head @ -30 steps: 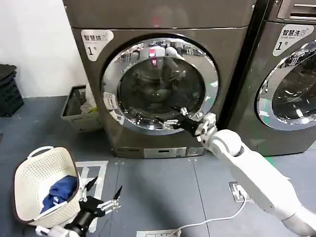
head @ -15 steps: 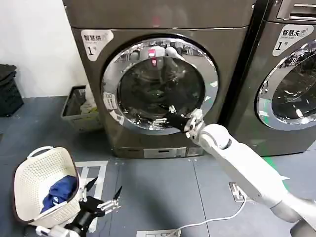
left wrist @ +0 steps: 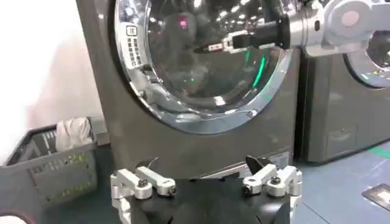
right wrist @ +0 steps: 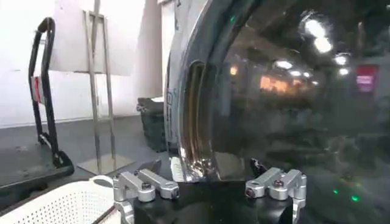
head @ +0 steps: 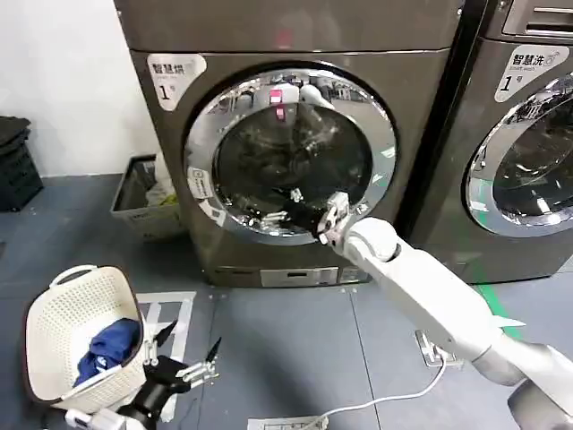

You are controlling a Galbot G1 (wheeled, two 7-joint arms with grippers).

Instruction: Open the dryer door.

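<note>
The dryer door [head: 291, 152] is a round dark glass window in a chrome ring, and it looks shut against the grey machine front. My right gripper [head: 279, 208] is open and reaches across the lower glass, pointing toward the ring's left side. In the right wrist view the right gripper [right wrist: 205, 165] has its fingers spread on either side of the chrome rim and its long handle recess [right wrist: 195, 109]. My left gripper [head: 192, 345] hangs open low over the floor beside the basket. The left wrist view shows the left gripper [left wrist: 201, 163] facing the door [left wrist: 201, 91], with nothing between its fingers.
A white laundry basket [head: 54, 331] holding blue cloth stands on the floor at the lower left. A grey crate [head: 134, 202] sits beside the dryer. A second machine [head: 524, 134] stands to the right. A white cable [head: 394, 394] runs across the floor.
My right gripper has slid left across the door glass, from the lower right of the ring toward the middle left. The left arm has not moved.
</note>
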